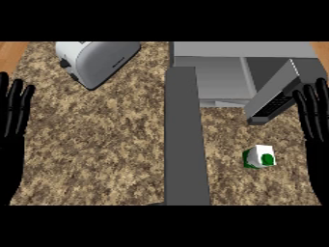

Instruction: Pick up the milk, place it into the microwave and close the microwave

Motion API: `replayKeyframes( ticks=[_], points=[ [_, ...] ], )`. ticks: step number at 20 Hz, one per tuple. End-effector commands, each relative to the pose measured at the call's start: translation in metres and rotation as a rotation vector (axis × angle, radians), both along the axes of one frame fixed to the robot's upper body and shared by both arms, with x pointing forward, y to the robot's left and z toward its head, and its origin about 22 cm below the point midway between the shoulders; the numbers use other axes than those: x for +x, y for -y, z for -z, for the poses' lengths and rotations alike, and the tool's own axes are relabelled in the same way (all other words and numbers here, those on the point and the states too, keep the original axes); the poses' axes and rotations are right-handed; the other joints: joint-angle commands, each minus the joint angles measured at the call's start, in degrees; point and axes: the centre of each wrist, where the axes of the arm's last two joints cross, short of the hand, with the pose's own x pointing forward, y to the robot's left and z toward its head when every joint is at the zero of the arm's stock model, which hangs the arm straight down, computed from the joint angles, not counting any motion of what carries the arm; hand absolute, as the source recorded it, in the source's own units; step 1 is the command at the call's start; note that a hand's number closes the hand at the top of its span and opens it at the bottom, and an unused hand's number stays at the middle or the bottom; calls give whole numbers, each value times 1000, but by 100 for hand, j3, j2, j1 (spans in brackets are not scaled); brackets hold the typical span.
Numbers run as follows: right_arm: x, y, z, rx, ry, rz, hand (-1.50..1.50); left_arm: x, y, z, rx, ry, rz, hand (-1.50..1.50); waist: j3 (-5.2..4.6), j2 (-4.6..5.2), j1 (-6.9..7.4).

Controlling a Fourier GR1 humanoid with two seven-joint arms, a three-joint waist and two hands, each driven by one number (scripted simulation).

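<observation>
My right hand was flat, fingers straight, holding nothing; my left hand rested likewise. The milk, a small boxy white-and-green carton, stood on the speckled granite counter near the microwave. I judged I might tip it, or clip the open door

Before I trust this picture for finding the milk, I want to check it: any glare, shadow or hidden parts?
Head view: even light, no glare. The milk shows whole and unshaded on the counter. The microwave is cut off at the top; its open door hides part of the inside.
</observation>
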Motion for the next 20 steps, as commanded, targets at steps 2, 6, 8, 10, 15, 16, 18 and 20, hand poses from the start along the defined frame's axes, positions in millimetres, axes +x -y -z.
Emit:
replayKeyframes(
  ticks=[2,6,8,10,15,16,18,20],
  points=[
    [-7,-4,-6,-22,26,-35,-150,11,1,-3,-3,-16,17,-150,231,-22,76],
    [-25,15,-10,5,26,-158,-150,23,-18,4,53,-27,29,-150,233,-22,56],
    [-27,-17,6,109,-91,-401,-150,10,-8,21,-122,-143,78,-150,235,-23,91],
    [-37,-18,9,118,-128,-443,-150,2,-11,30,-126,-153,66,-150,231,-31,97],
    [-48,-12,-8,130,-126,-436,-150,-10,-29,42,-154,-164,70,-150,230,-26,106],
    [-56,-24,1,116,-133,-447,-150,-25,-20,29,-136,-154,76,-150,231,-31,110],
    [-47,-23,21,123,-108,-378,-150,-23,-47,43,-139,-151,86,-150,231,-26,111],
    [-41,-28,-4,106,-99,-303,-150,-26,-44,48,-153,-161,70,-150,228,-24,123]
  ],
)
